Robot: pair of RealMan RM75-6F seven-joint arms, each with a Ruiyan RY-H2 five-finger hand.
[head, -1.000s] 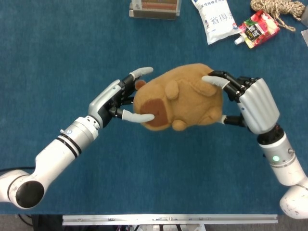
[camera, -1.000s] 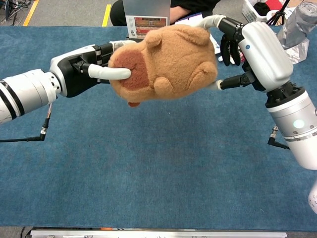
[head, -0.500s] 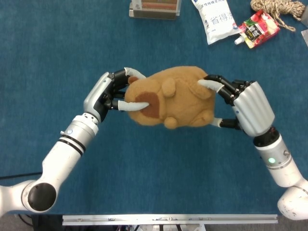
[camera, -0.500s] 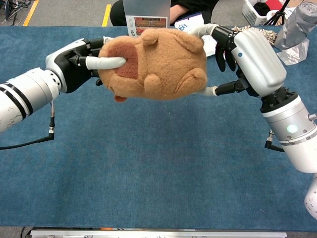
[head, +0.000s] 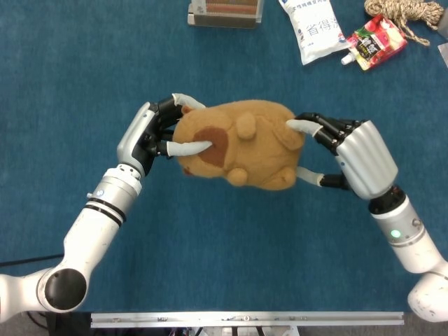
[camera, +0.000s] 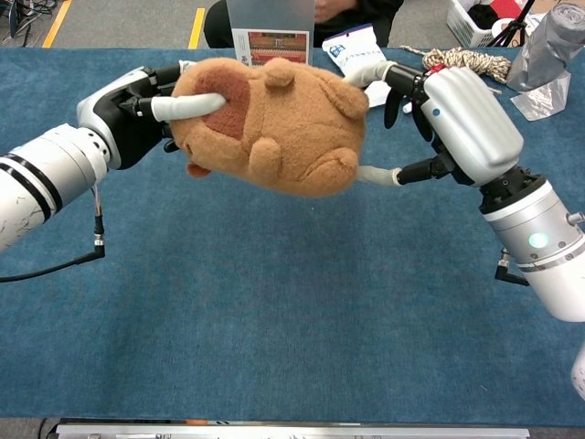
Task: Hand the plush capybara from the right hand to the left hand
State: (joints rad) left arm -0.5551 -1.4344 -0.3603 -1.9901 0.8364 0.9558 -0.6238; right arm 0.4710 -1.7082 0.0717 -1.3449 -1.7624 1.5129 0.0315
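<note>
The plush capybara (head: 234,147) is tan with a brown snout patch and hangs above the blue table, head toward the left. My left hand (head: 148,136) grips its head, one finger laid across the snout patch and others behind the head. My right hand (head: 353,155) holds the rump end, with a fingertip on top and the thumb tip at the lower edge. In the chest view the capybara (camera: 274,123) tilts, rump lower, between the left hand (camera: 132,110) and the right hand (camera: 462,123).
At the table's far edge lie a small box (head: 225,12), a white pouch (head: 311,28), a red drink pouch (head: 371,40) and a coil of rope (head: 406,12). Blue cloth (head: 224,266) covers the table below the hands.
Both hands and the capybara have shifted left. The left hand has closed further around the head. The right fingertips now sit nearer the rump's edge, and the rump has dropped.
</note>
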